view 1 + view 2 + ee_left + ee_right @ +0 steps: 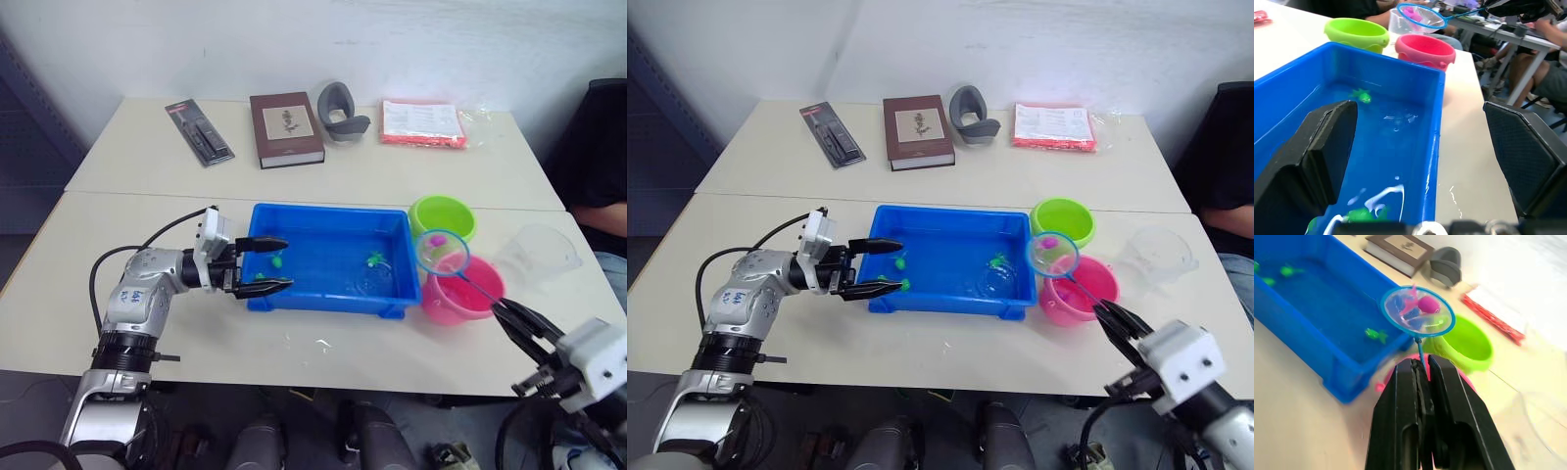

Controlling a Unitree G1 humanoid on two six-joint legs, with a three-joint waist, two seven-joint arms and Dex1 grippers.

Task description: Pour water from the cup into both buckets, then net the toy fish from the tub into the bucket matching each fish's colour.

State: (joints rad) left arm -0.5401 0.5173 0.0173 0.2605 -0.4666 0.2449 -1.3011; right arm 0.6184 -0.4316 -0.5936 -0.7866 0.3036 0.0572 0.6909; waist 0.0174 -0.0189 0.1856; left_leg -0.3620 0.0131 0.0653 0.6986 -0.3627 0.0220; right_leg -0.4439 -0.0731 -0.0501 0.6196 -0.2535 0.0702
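Pale tabletops (392, 181) carry a brown hardcover book (285, 128) whose cover writing is too small to read. At the front, the left gripper (270, 264) stands spread across the near-left wall of the shallow blue plastic tub (327, 258). The right gripper (1421, 377) is clenched on the thin blue handle of the blue-hooped mesh net (1418, 311), raised between lime green bucket (442, 215) and pink bucket (463, 289). From the right wrist, a pink toy fish (1428, 304) shows in the mesh.

no legible text, book (285, 128) cover mark too small to read, red packet (422, 122) print unreadable
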